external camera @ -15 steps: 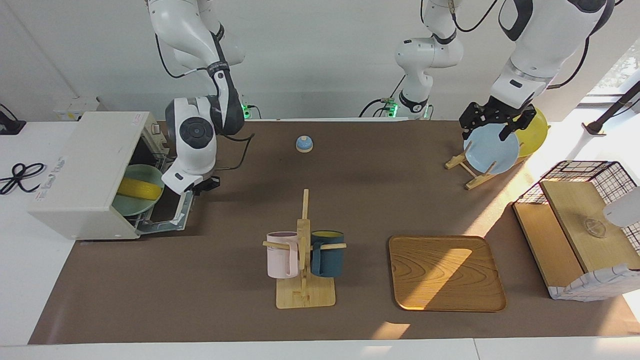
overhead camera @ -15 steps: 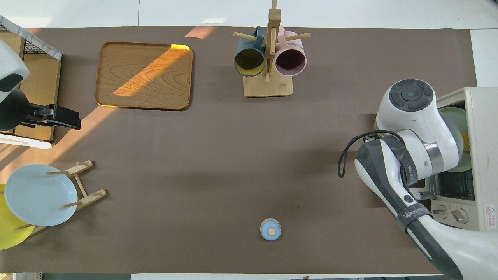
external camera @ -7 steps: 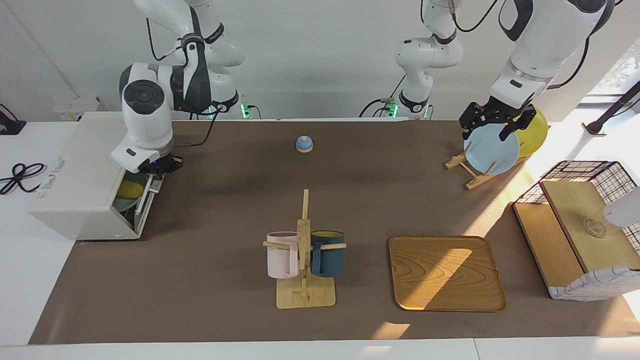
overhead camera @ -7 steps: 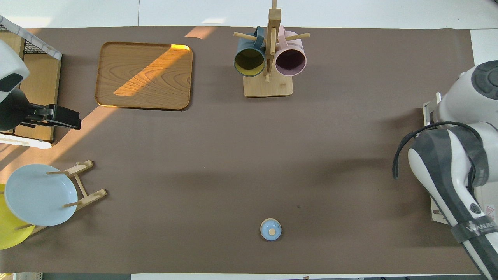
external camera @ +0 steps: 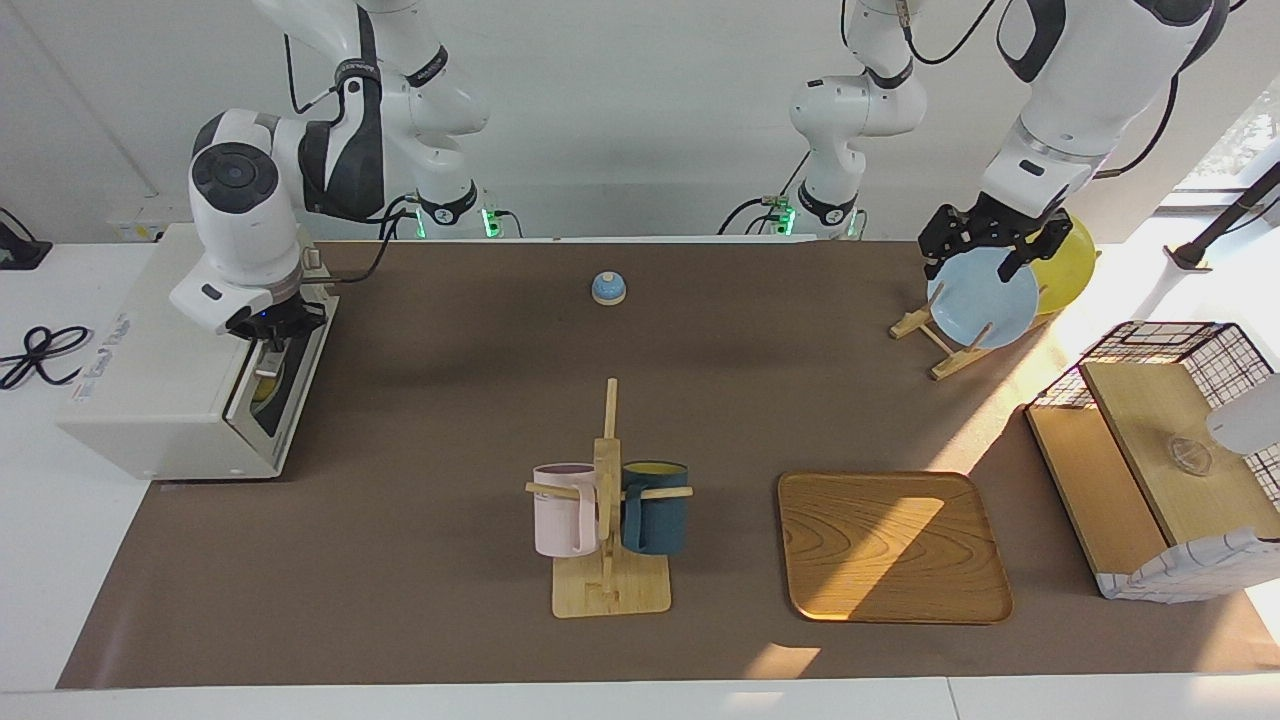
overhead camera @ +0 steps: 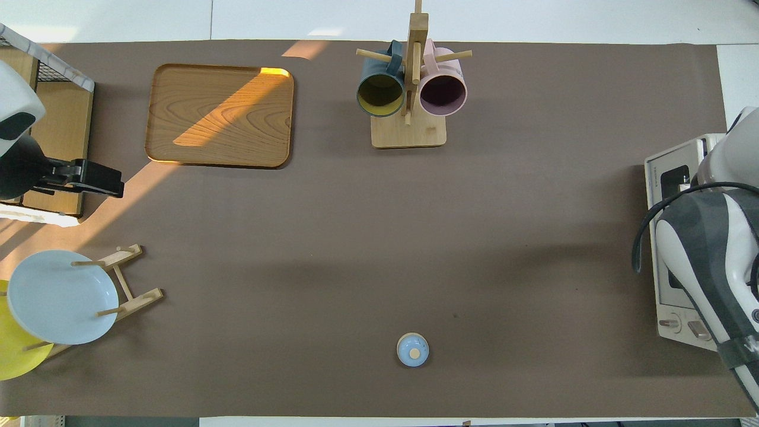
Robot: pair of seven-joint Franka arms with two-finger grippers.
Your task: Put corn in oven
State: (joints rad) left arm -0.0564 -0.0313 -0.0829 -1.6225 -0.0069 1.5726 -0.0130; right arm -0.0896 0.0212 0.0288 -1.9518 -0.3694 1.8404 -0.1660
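Oven [external camera: 170, 360]: boxy off-white toaster oven at the right arm's end of the table [external camera: 450, 580]. Door up and nearly shut against the front. A label strip runs along its top; the writing cannot be read. A line of print on the door frame in the overhead view is likewise unreadable. Two knobs on its front panel.

Corn [external camera: 262, 389]: a sliver of yellow seen through the dark glass door, inside the oven.

Right gripper [external camera: 268, 333]: at the top edge of the oven door, at the handle; whether it is clamped on it cannot be told.

Left gripper [external camera: 985, 252]: over the pale blue plate [external camera: 982, 298] on the wooden plate rack [external camera: 935, 340]; it is open. The left arm waits there. Yellow plate [external camera: 1066, 262] just beside the blue one.

Mug tree [external camera: 607, 520]: pink mug [external camera: 564, 510] and dark blue mug [external camera: 655, 507] hung either side.

Wooden tray [external camera: 892, 546]: beside the mug tree, toward the left arm's end.

Wire basket [external camera: 1160, 450]: holds wooden boards.

Small blue lid [external camera: 608, 288]: near the robots, mid-table.
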